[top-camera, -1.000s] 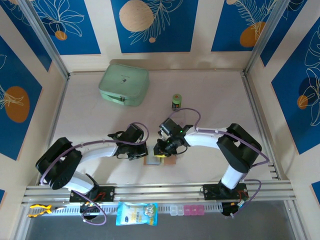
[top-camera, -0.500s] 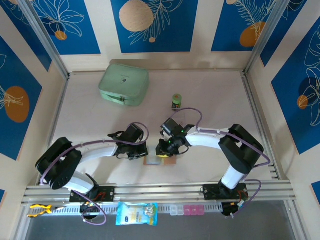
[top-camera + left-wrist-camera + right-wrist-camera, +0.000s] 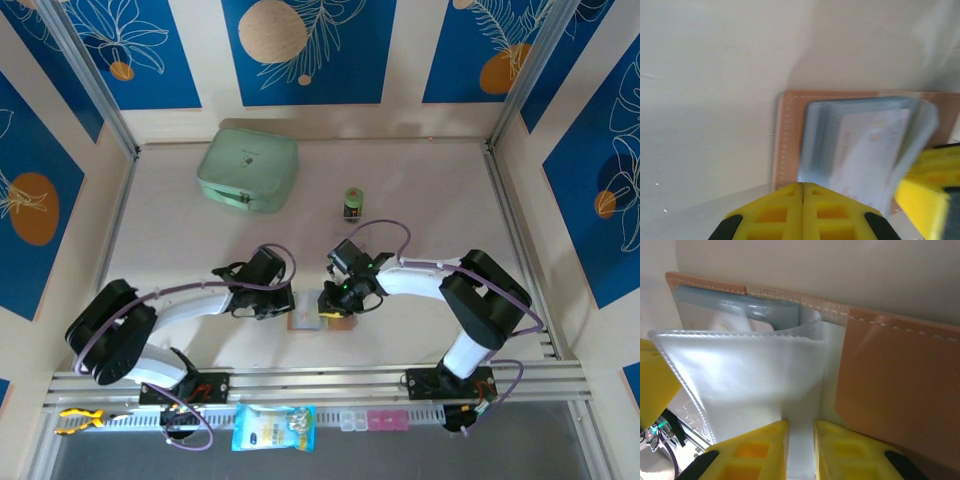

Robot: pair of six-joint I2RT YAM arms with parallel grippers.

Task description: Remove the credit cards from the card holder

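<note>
The card holder (image 3: 322,322) lies open on the table near the front edge, pinkish-brown with pale grey-blue sleeves (image 3: 825,135). A credit card (image 3: 867,150) with a pale face sits inside a sleeve. My left gripper (image 3: 803,186) is shut with nothing in it, its tip at the holder's left edge (image 3: 291,306). My right gripper (image 3: 801,440) is part open, its fingers against a clear plastic sleeve (image 3: 750,375) of the holder and holds it raised and fanned out above the brown cover (image 3: 895,395). One of its yellow fingers (image 3: 932,180) shows in the left wrist view.
A mint-green case (image 3: 248,170) stands at the back left. A small green-and-black cylinder (image 3: 353,203) stands behind the right gripper. On the front rail lie a blue packet (image 3: 273,427), small clear and pink boxes (image 3: 375,420) and a yellow tool (image 3: 80,420).
My right gripper has shifted slightly right with its fingers against the sleeve. The left gripper stays at the holder's left edge.
</note>
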